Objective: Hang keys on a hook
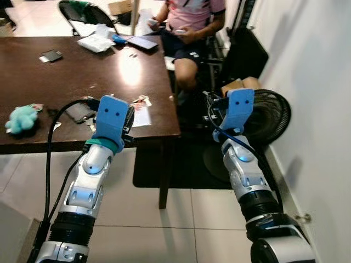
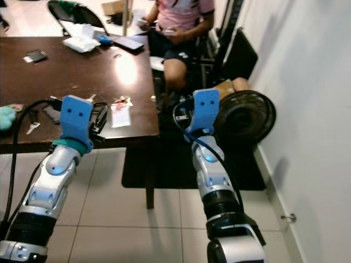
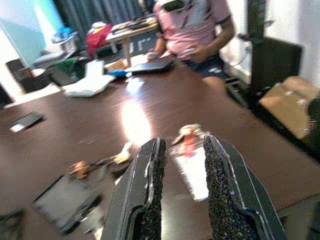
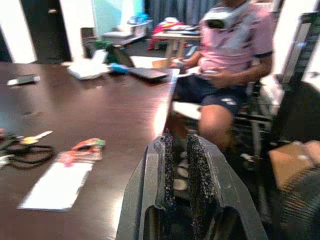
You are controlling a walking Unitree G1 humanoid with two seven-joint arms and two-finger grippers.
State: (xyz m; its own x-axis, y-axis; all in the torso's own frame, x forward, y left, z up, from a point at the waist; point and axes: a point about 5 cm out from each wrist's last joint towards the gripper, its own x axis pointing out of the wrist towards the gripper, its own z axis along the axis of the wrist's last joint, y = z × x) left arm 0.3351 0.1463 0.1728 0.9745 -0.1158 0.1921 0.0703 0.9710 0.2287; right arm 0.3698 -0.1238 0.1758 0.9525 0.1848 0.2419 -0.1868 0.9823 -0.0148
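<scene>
The robot was at the reaching step: the left gripper (image 3: 180, 165), its jaws parted and empty, hovered over the table's (image 1: 66, 76) near edge. The right gripper (image 4: 179, 165), jaws nearly closed on nothing, hung off the table's right edge. Next, the left had to close on the keys (image 4: 31, 138).

We can make out the small things (image 3: 95, 167) on the table (image 1: 66, 76) near the left gripper (image 3: 181, 190) — they are clear enough to tell keys from clutter. The seated person (image 1: 189, 27) is cut off at the top edge — the fan (image 1: 271, 118) is half hidden behind the right arm (image 1: 244, 164).
</scene>
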